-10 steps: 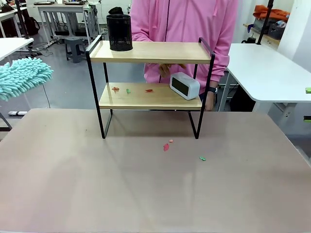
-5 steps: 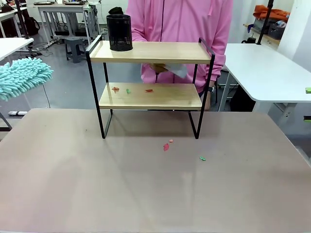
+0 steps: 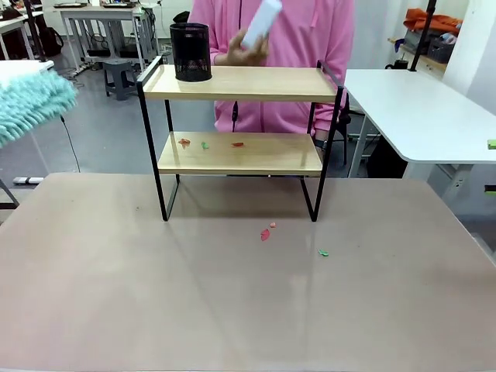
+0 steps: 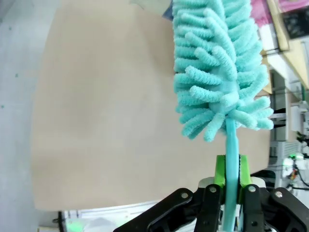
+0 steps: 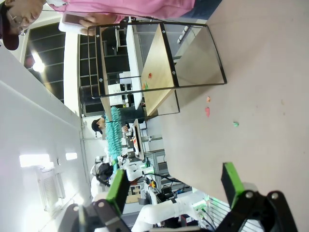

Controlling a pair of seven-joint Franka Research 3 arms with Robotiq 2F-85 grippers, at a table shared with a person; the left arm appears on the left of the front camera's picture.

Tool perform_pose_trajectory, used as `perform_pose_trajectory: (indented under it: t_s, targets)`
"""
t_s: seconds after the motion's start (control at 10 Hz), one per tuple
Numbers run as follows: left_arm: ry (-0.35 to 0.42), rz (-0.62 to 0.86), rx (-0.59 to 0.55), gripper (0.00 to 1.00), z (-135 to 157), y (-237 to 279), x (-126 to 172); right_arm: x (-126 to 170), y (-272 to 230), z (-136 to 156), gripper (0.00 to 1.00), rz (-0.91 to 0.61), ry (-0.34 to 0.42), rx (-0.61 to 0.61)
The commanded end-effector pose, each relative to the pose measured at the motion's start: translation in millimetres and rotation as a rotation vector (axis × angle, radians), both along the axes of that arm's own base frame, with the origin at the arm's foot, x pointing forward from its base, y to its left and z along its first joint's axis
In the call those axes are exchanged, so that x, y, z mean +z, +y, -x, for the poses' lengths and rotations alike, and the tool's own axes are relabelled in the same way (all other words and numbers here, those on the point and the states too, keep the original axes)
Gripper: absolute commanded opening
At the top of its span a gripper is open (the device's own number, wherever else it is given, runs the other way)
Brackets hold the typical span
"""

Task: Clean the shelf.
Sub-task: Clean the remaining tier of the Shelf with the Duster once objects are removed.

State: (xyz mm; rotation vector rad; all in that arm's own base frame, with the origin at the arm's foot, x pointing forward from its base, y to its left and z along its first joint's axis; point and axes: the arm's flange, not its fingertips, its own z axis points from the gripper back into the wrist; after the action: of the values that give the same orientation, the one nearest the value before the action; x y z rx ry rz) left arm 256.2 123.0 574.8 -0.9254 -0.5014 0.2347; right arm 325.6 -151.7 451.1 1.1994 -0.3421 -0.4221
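Observation:
The shelf (image 3: 240,84) stands at the table's far middle, a two-tier rack of light boards in a black frame. On its lower board (image 3: 256,159) lie red and green scraps (image 3: 184,142). A person in pink behind it holds a white clock (image 3: 260,22) in one hand above the top board. My left gripper (image 4: 231,175) is shut on the handle of a teal fluffy duster (image 4: 219,67); its head shows at the left edge, the duster (image 3: 31,105) hanging off the table's left. My right gripper (image 5: 175,186) is open, far from the shelf (image 5: 159,63).
A black mesh cup (image 3: 190,52) stands on the top board's left end. Small red (image 3: 265,234) and green (image 3: 323,253) scraps lie on the brown table (image 3: 232,310) in front of the shelf. A white table (image 3: 418,108) stands to the right.
The person has lifted the white clock off the lower board and raised it above the top board. The duster head has shifted up and to the left.

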Motion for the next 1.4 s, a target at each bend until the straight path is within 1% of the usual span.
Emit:
perform_pose_trajectory:
  t_s: [0.0,0.1,0.2,0.3,0.5,0.6,0.7,0.9,1.0,1.1,1.2,1.3]
  targets:
    - [-0.088,0.047,-0.046,0.13,81,-24,14,1,2,-1,1.0,-0.007,-0.027,0.0]
    - [-0.086,0.074,-0.157,0.13,107,-33,14,1,2,-1,1.0,-0.007,-0.027,0.0]
    - [-0.085,0.057,-0.297,0.13,128,-42,11,1,2,-1,1.0,-0.007,-0.027,0.0]
    - [-0.083,0.041,-0.416,0.13,139,-51,9,1,2,-1,1.0,-0.007,-0.027,0.0]
    - [-0.03,-0.021,-0.64,0.13,144,-77,3,1,2,-1,1.0,-0.007,-0.027,0.0]
    - [0.027,-0.04,-0.73,0.13,141,-93,-2,1,2,-1,1.0,-0.007,-0.027,0.0]
    - [0.042,-0.062,-0.741,0.13,137,-106,-7,1,2,-1,1.0,-0.007,-0.027,0.0]
    - [0.053,-0.099,-0.687,0.13,120,-132,-17,1,2,-1,1.0,-0.007,-0.027,0.0]
    - [0.027,-0.1,-0.646,0.13,109,-148,-26,1,2,-1,1.0,-0.007,-0.027,0.0]
    - [-0.009,-0.106,-0.577,0.13,99,-162,-35,1,2,-1,1.0,-0.007,-0.027,0.0]
    - [-0.013,-0.105,-0.551,0.13,91,-177,-46,1,2,-1,1.0,-0.007,-0.027,0.0]
    - [-0.048,-0.133,-0.504,0.13,83,-191,-56,1,2,-1,1.0,-0.007,-0.027,0.0]
